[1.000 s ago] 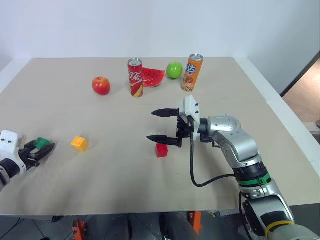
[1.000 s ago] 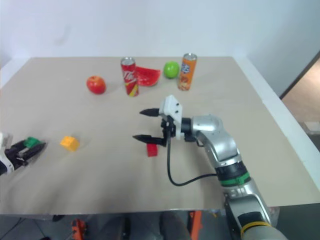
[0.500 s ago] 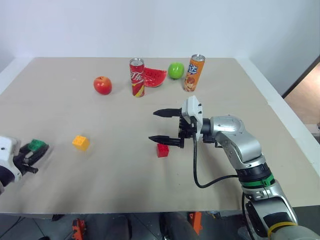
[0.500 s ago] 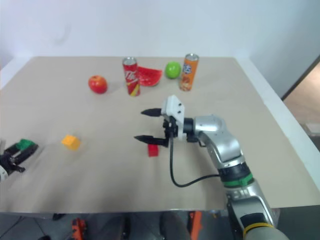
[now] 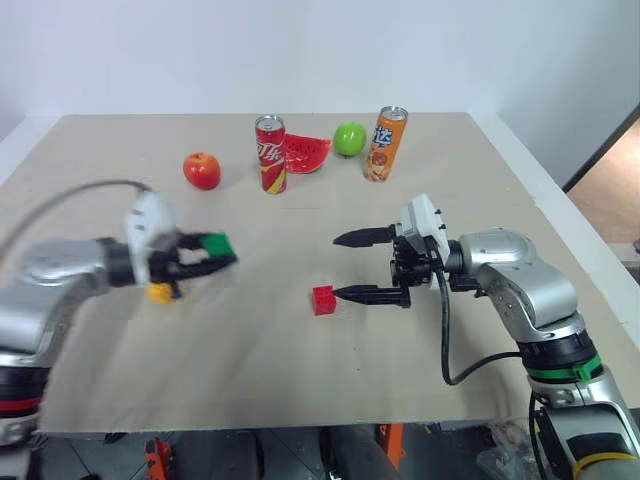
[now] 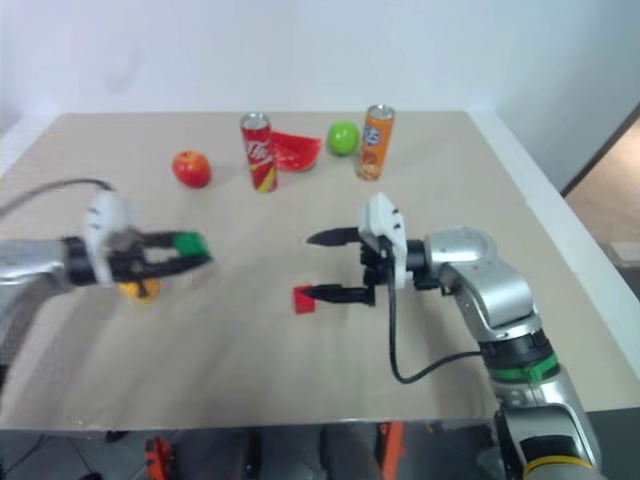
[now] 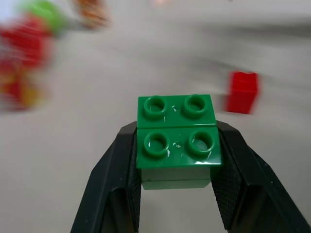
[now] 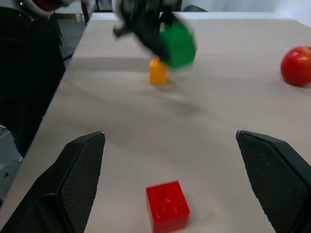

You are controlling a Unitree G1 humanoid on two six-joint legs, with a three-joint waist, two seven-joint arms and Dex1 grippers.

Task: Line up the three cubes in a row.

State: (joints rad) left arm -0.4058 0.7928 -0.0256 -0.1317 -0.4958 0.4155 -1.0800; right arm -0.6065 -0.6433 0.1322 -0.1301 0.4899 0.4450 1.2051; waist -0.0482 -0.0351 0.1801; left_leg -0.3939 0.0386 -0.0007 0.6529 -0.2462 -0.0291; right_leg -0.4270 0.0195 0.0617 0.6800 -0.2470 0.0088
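Here the left gripper (image 5: 205,256) is clamped on the green cube (image 7: 177,140), holding it clear above the table (image 5: 250,370), with the yellow-orange cube (image 5: 158,292) lying on the surface just under and behind it. Further right the red cube (image 5: 322,299) sits on the table by itself, well apart from the yellow one. Right of that, the right gripper (image 5: 358,266) hangs with its fingers spread wide and nothing between them, its lower finger tip just beside the red cube. At the back stand a red apple (image 5: 201,170), two cans, a melon slice and a green apple (none of them part of the job). The step in hand looks like carrying the green cube to its place; next it probably needs setting down in line with the other two, evenly spaced
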